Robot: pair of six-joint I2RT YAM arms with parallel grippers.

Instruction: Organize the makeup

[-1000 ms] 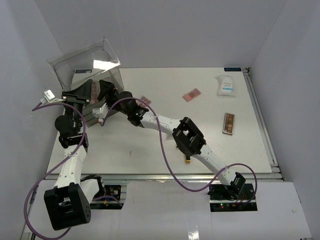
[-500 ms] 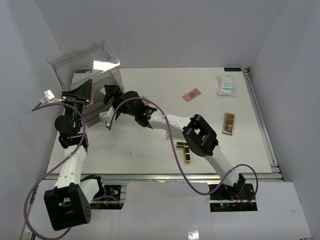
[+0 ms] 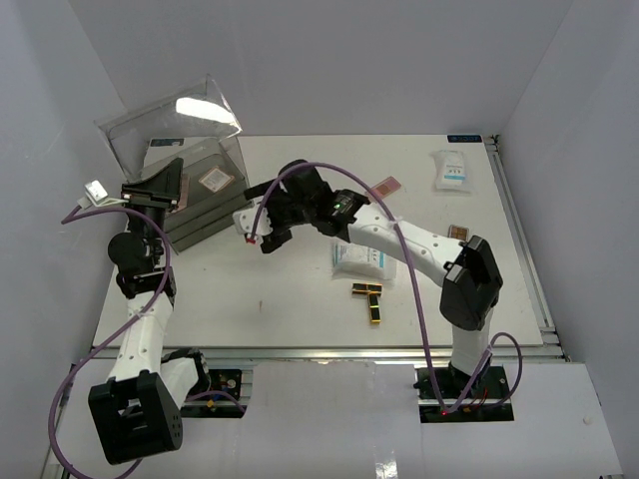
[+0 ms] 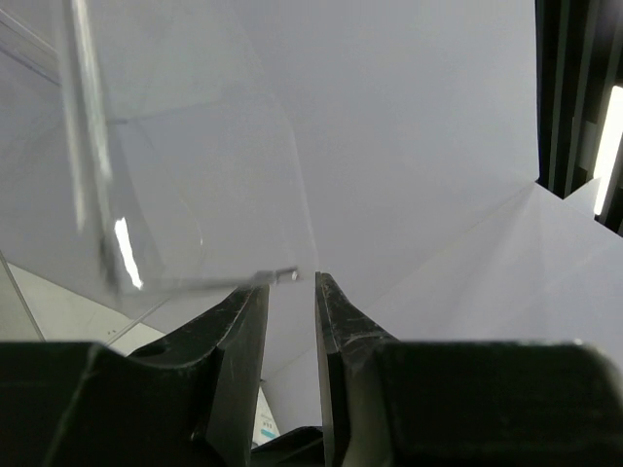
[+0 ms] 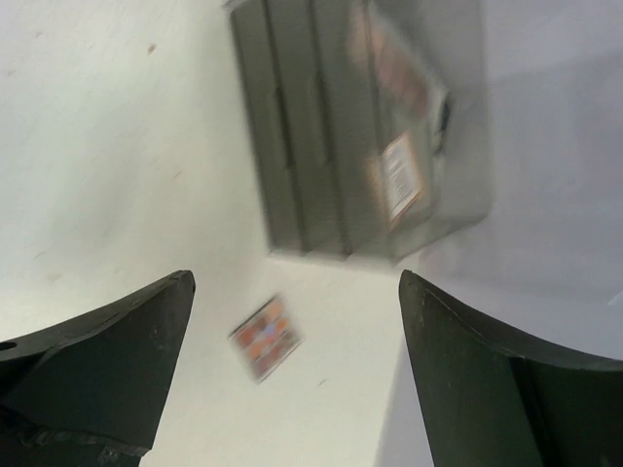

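Observation:
The clear plastic box stands at the far left with its lid raised. A square palette lies inside it. My left gripper is at the box's left side; in the left wrist view its gripper is nearly closed on the lid's clear edge. My right gripper is open and empty over the table, right of the box. In the right wrist view the gripper frames a square palette on the table, with the box beyond it.
A white-blue sachet and black-and-gold lipstick tubes lie mid-table. A pink palette, a second sachet and a long palette, partly behind the right arm, lie toward the far right. White walls close in on both sides.
My right gripper has drawn back out of the box to the right and is empty. A square palette now shows inside the box. The left arm has not moved.

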